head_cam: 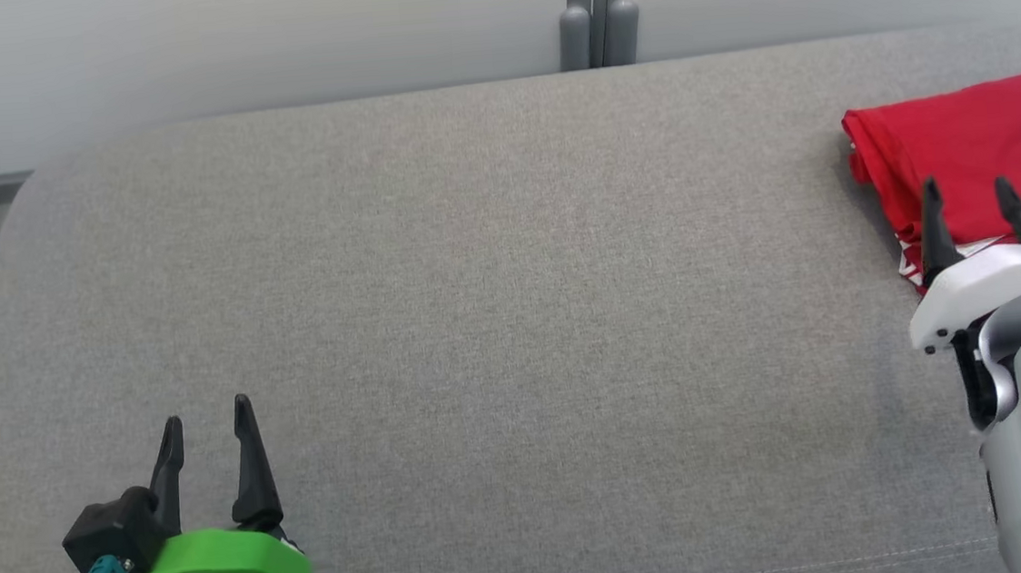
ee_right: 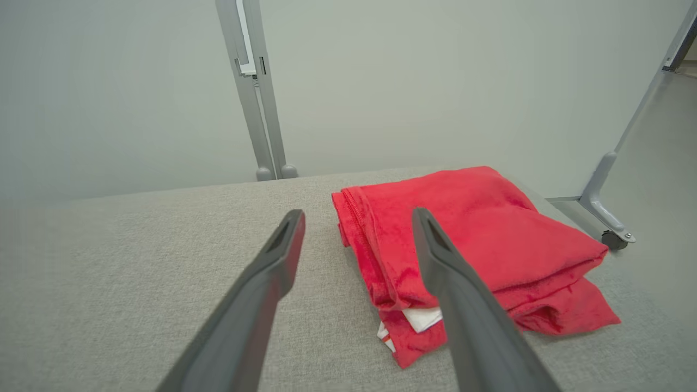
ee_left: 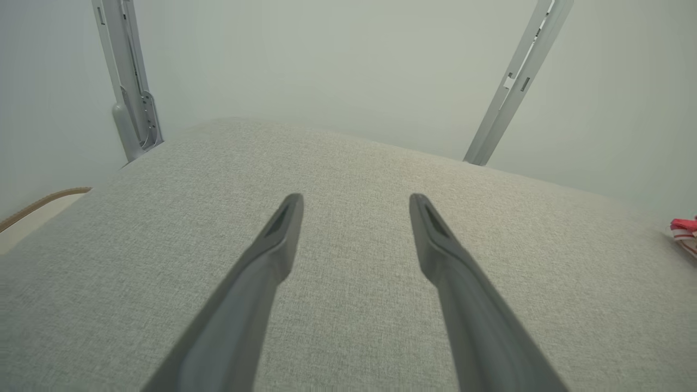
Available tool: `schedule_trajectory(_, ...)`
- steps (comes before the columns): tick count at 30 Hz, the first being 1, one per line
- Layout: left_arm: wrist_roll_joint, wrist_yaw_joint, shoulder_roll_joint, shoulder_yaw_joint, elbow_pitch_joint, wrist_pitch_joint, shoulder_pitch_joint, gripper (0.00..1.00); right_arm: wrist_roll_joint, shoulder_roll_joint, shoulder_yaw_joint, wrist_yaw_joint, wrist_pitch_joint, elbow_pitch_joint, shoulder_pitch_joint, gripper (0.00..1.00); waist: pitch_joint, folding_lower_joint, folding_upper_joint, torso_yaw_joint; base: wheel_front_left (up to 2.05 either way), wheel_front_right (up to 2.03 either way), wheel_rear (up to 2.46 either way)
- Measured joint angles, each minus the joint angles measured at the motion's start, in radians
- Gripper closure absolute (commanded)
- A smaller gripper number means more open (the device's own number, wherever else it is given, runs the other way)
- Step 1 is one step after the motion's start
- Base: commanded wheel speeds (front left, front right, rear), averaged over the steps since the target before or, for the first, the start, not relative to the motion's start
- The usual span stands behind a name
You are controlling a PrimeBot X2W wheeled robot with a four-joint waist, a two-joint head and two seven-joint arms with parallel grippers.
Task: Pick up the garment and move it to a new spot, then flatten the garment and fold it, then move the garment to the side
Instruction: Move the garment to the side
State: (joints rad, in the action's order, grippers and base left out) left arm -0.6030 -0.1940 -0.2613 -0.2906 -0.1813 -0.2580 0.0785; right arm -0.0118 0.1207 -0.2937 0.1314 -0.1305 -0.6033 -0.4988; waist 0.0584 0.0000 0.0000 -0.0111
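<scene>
Garment (head_cam: 974, 150), red and folded into a thick, roughly rectangular stack, lies at about 2 o'clock on the grey cushion (head_cam: 474, 280) in my head view, close to the cushion's right end and partly cut by the frame's edge. My right gripper (head_cam: 966, 187) sits at about 3 o'clock, its two dark fingers spread wide with nothing between them, and their tips overlap the garment's near edge. I cannot tell whether they touch the cloth. Through my right wrist camera the stack fills the area from 1 to 4 o'clock; one finger crosses in front of its near corner, the other stands over bare cushion. A white patch (ee_right: 422, 318) with red marks peeks out between the layers at the near edge. My left gripper (head_cam: 208, 412) is at 7 o'clock, well apart from the garment, fingers equally wide and holding nothing, over bare grey fabric. In my left wrist camera a sliver of red and white shows at 3 o'clock. Two grey posts (head_cam: 597, 15) rise against the pale wall (head_cam: 227, 45) at 12 o'clock, just behind the cushion.
</scene>
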Motion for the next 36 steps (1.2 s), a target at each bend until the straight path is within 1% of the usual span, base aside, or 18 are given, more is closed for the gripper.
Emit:
schedule_trajectory(3,-0.010,-0.001,-0.001,0.006,-0.001,0.000,-0.021,0.00,0.030,-0.022,0.026,0.000,0.003,0.042,0.041,0.00,-0.040,0.0000,0.0000,0.000,0.00,0.00,0.00)
schedule_trajectory(8,-0.022,-0.016,-0.006,0.020,-0.009,0.002,-0.047,0.00,0.077,-0.055,0.080,0.000,0.012,0.107,0.114,0.00,-0.090,0.0000,0.0000,-0.001,0.00,0.00,0.00)
schedule_trajectory(13,-0.030,-0.026,-0.017,0.031,-0.029,0.010,-0.065,0.00,0.121,-0.067,0.129,0.000,0.023,0.153,0.185,0.00,-0.123,0.0000,0.0000,0.000,0.00,0.00,0.00)
schedule_trajectory(17,-0.030,-0.030,-0.025,0.028,-0.040,0.015,-0.073,0.00,0.158,-0.068,0.188,0.000,0.030,0.175,0.246,0.00,-0.140,0.0000,0.0000,0.006,0.00,0.00,0.00)
schedule_trajectory(18,-0.030,-0.030,-0.025,0.028,-0.040,0.015,-0.073,0.00,0.158,-0.068,0.188,0.000,0.030,0.175,0.246,0.00,-0.140,0.0000,0.0000,0.006,0.00,0.00,0.00)
schedule_trajectory(20,-0.030,-0.030,-0.031,0.026,-0.048,0.019,-0.079,0.00,0.207,-0.069,0.225,0.000,0.031,0.178,0.276,0.00,-0.144,0.0000,0.0000,0.011,0.00,0.00,0.00)
schedule_trajectory(24,-0.029,-0.030,-0.033,0.021,-0.054,0.019,-0.095,0.00,0.249,-0.072,0.280,0.000,0.021,0.187,0.328,0.00,-0.152,0.0000,0.0000,0.021,0.00,0.00,0.00)
schedule_trajectory(29,-0.028,-0.018,-0.035,0.020,-0.064,0.010,-0.125,0.00,0.263,-0.071,0.289,0.000,0.007,0.205,0.371,0.00,-0.158,0.0000,0.0000,0.033,0.00,0.00,0.00)
schedule_trajectory(36,-0.028,0.000,-0.028,0.019,-0.074,0.004,-0.150,0.00,0.252,-0.071,0.301,0.000,0.013,0.214,0.411,0.00,-0.160,0.0000,0.0000,0.036,0.00,0.00,0.00)
